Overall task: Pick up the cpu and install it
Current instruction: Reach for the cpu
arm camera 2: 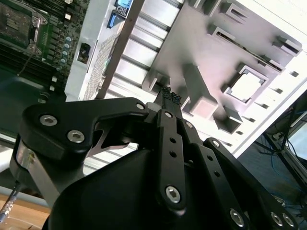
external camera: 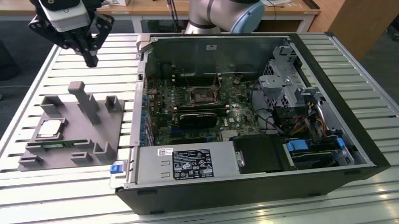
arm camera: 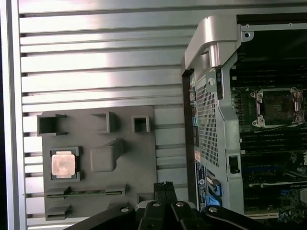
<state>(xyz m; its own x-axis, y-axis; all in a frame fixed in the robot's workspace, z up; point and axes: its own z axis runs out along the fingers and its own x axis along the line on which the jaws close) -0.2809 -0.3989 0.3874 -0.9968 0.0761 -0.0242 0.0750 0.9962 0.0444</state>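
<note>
The cpu [external camera: 51,128] [arm camera 2: 248,86] [arm camera: 63,164], a small square chip with a shiny top, lies in a recess of the grey fixture tray [external camera: 115,126] [arm camera: 139,158] on the exterior view's left. My gripper [external camera: 91,60] [arm camera 2: 168,93] [arm camera: 163,186] hangs above the slatted table beyond the tray, well away from the cpu. Its fingers are shut together with nothing between them. The open computer case [external camera: 349,126] lies on its side on the exterior view's right, and the bare socket [external camera: 203,94] [arm camera: 278,106] on its motherboard stands open.
A green memory stick [external camera: 59,144] [arm camera: 86,192] sits in a slot of the tray near the cpu. A tall grey post [external camera: 84,100] rises from the tray. The case's metal wall [external camera: 140,93] stands between tray and motherboard. Drive cages and cables [external camera: 299,107] crowd the case's right.
</note>
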